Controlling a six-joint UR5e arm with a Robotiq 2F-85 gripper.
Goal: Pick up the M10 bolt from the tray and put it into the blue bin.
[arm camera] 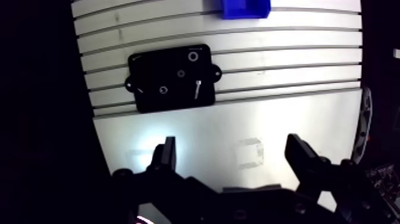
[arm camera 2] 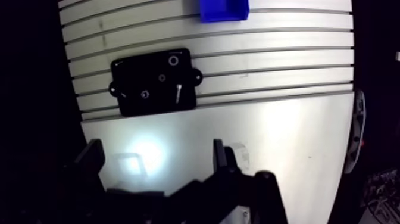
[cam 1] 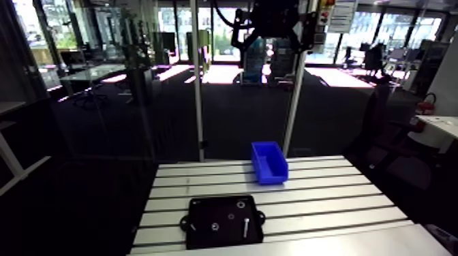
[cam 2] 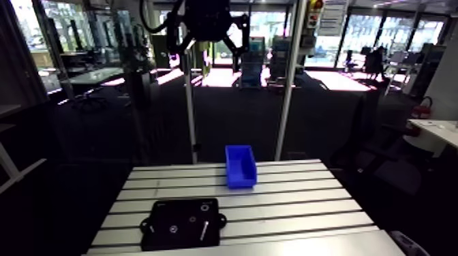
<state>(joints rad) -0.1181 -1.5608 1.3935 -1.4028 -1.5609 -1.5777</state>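
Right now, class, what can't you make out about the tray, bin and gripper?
Wrist view: blue bin cut off by the frame edge.
Both views: small parts on the black tray too small to name; bolt size unreadable.
Arm view: gripper dark, cut off by the edge.

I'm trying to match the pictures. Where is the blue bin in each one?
Arm view: the blue bin sits mid-picture, beyond the black tray.
Wrist view: the blue bin is far ahead of the claw, beyond the black tray, partly cut off.
Shared landmark: the black tray.
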